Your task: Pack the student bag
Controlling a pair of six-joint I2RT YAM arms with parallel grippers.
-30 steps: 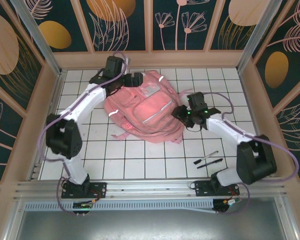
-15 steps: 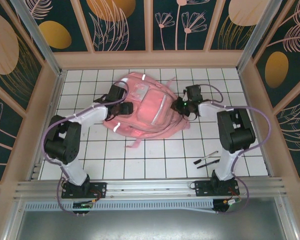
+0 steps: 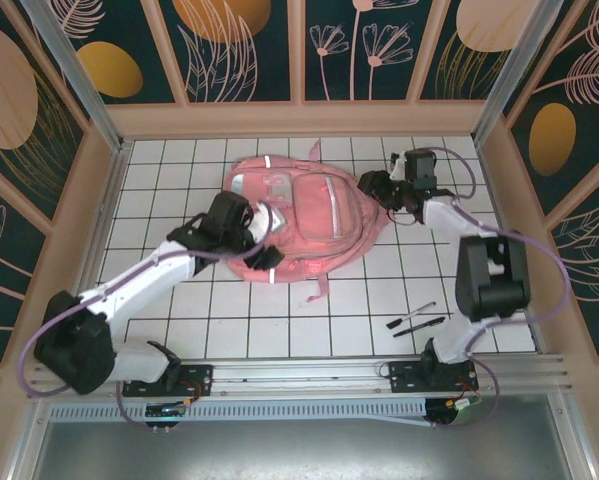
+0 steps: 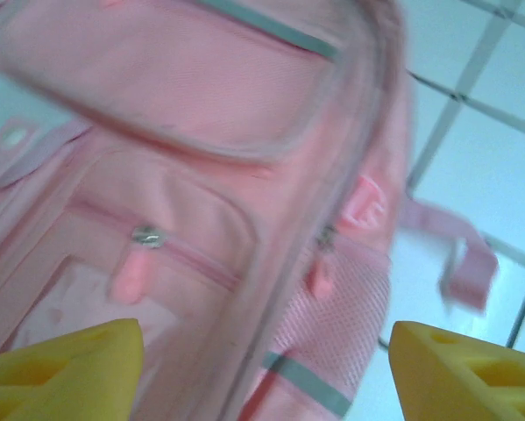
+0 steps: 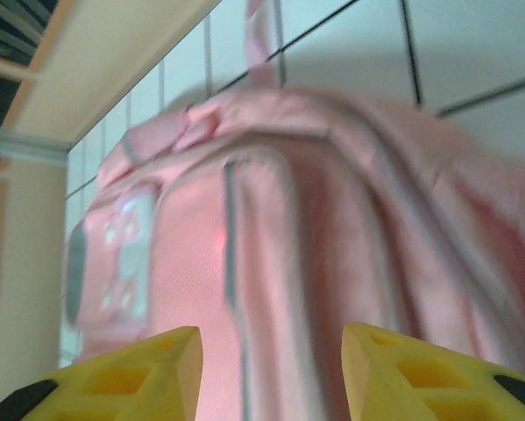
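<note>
The pink student bag (image 3: pixel 304 210) lies flat on the white tiled table, its front pockets facing up. My left gripper (image 3: pixel 257 224) sits at the bag's near left edge. In the left wrist view its yellow fingers (image 4: pixel 65 364) stand wide apart, open, over the bag's (image 4: pixel 201 202) zip pockets and mesh side pocket. My right gripper (image 3: pixel 376 186) hangs at the bag's far right side. Its yellow fingers (image 5: pixel 135 373) are also spread open, with the bag's (image 5: pixel 271 228) pink fabric and a grey stripe just beyond them. The wrist views are blurred.
Two black pens (image 3: pixel 416 320) lie on the tiles at the near right. A loose strap (image 3: pixel 319 290) trails off the bag's near edge. Wooden walls (image 3: pixel 299 118) close in the table on three sides. Bare tiles (image 3: pixel 279 325) stretch between the bag and the arm bases.
The bag has turned in about the same place. The left arm swung down to the bag's near left edge. The right gripper moved farther back and right.
</note>
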